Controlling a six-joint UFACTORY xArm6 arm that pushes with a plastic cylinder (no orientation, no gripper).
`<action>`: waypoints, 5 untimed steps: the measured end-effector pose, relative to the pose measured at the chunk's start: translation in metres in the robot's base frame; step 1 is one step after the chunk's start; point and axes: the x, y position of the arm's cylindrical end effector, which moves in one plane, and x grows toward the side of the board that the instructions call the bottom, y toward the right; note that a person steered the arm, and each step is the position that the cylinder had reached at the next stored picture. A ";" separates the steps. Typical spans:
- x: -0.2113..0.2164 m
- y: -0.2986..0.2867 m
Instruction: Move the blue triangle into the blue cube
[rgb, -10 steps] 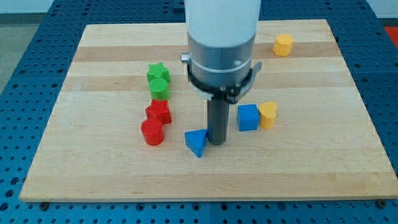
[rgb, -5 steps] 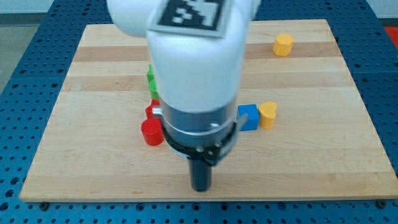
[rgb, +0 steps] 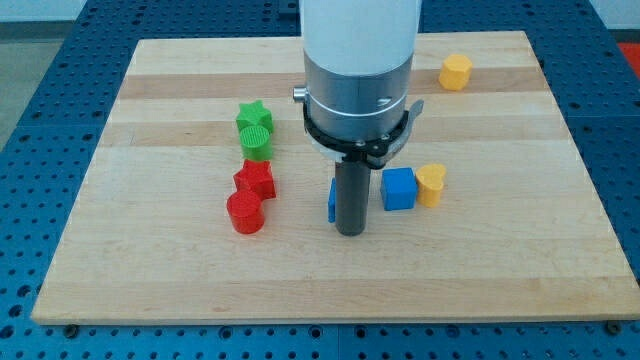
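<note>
The blue triangle (rgb: 331, 203) is almost wholly hidden behind my rod; only a blue sliver shows at the rod's left side. My tip (rgb: 349, 231) rests on the board just in front of it, toward the view's bottom. The blue cube (rgb: 398, 189) sits a short way to the view's right of the rod, with a small gap between them. I cannot tell whether the triangle touches the cube.
A yellow heart-shaped block (rgb: 431, 184) touches the blue cube's right side. A yellow hexagon block (rgb: 456, 72) is at the top right. A green star (rgb: 254, 117) and green cylinder (rgb: 256, 143) stand at the left, above a red star (rgb: 255, 180) and red cylinder (rgb: 245, 212).
The blue triangle has moved up and right, toward the blue cube, and is now behind the rod. The arm swung toward the view's bottom left and came back.
</note>
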 end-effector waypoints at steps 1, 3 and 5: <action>-0.004 0.000; 0.026 -0.023; -0.015 -0.042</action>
